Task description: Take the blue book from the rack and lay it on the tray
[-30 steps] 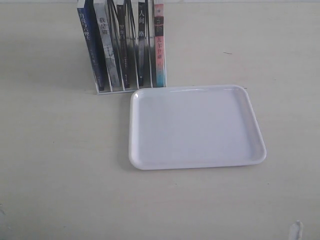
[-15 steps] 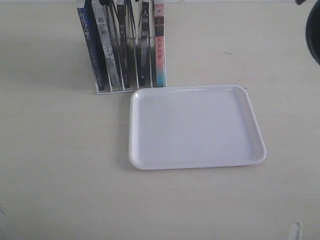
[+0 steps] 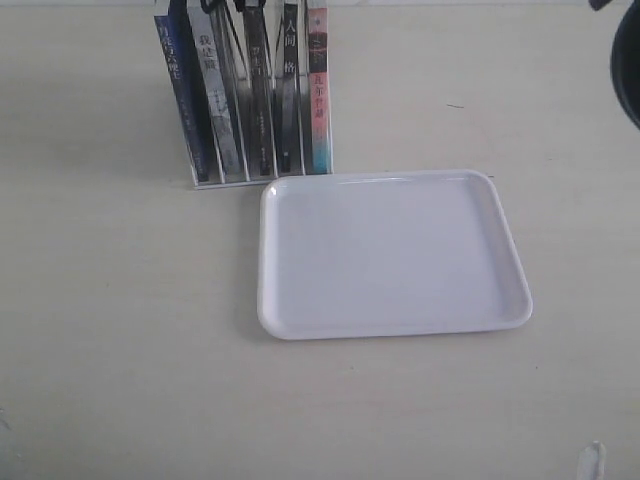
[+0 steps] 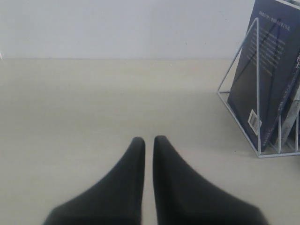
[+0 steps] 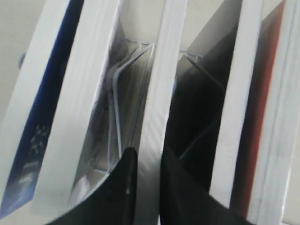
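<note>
The blue book (image 3: 178,100) stands in the leftmost slot of the white wire rack (image 3: 262,181); the left wrist view shows its purplish back (image 4: 265,70) with a barcode. The white tray (image 3: 395,330) lies in front of the rack with nothing on it. Seen from above, my right gripper (image 5: 147,152) is at the tops of the books. Its fingers are closed on either side of a white page edge (image 5: 164,70) in the middle of the rack. The blue book (image 5: 42,117) is off to one side of it. My left gripper (image 4: 149,139) is shut and holds nothing, low over the table beside the rack.
Several other books fill the rack, among them a grey-white spine (image 3: 215,100) and a pink-and-teal spine (image 3: 318,90). A dark part of the right arm (image 3: 628,70) shows at the exterior view's right edge. A small pale object (image 3: 593,462) sits at the bottom right.
The right arm has come into the exterior view at the upper right. The middle books in the rack have shifted slightly to the right. Tray and blue book have not moved.
</note>
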`<action>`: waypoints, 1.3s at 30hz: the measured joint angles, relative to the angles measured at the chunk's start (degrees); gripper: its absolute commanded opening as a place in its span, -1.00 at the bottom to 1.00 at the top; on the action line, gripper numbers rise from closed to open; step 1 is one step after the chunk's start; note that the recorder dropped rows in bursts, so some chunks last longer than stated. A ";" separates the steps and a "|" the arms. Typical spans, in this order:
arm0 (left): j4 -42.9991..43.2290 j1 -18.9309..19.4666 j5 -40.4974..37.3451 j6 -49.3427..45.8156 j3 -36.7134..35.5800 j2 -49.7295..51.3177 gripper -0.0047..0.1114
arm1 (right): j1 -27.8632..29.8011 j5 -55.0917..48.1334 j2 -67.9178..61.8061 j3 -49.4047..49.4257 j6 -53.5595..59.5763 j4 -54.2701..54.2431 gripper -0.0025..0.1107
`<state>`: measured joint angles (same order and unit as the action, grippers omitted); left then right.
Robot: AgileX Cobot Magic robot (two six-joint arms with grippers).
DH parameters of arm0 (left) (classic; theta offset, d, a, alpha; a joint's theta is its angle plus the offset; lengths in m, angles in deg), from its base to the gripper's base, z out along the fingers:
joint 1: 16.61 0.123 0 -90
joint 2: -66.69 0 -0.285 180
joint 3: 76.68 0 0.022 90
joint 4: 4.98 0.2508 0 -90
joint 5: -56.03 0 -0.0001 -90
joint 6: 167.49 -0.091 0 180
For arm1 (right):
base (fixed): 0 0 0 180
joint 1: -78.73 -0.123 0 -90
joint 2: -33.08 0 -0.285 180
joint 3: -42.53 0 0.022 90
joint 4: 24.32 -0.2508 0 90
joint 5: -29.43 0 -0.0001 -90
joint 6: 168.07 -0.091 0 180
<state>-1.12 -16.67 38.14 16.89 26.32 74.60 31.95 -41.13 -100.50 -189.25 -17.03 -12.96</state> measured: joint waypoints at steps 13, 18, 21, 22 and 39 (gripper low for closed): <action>0.00 0.00 0.00 0.00 0.00 0.00 -0.81 | 0.00 0.99 6.35 0.08 0.41 1.81 -0.96; 0.00 0.00 0.00 0.00 0.00 0.00 -0.81 | 0.00 1.22 6.35 0.08 0.84 1.95 -0.96; 0.00 0.00 0.00 0.00 0.00 0.00 -0.81 | 0.00 1.57 6.35 0.08 1.21 2.02 -0.96; 0.00 0.00 0.00 0.00 0.00 0.00 -0.81 | 0.00 1.60 6.35 0.08 1.32 2.02 -0.96; 0.00 0.00 0.00 0.00 0.00 0.00 -0.81 | 0.00 3.41 6.35 0.08 1.43 3.57 -0.96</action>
<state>-1.12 -16.67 38.14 16.89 26.32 74.60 31.95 -37.73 -94.15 -189.17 -15.60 -9.38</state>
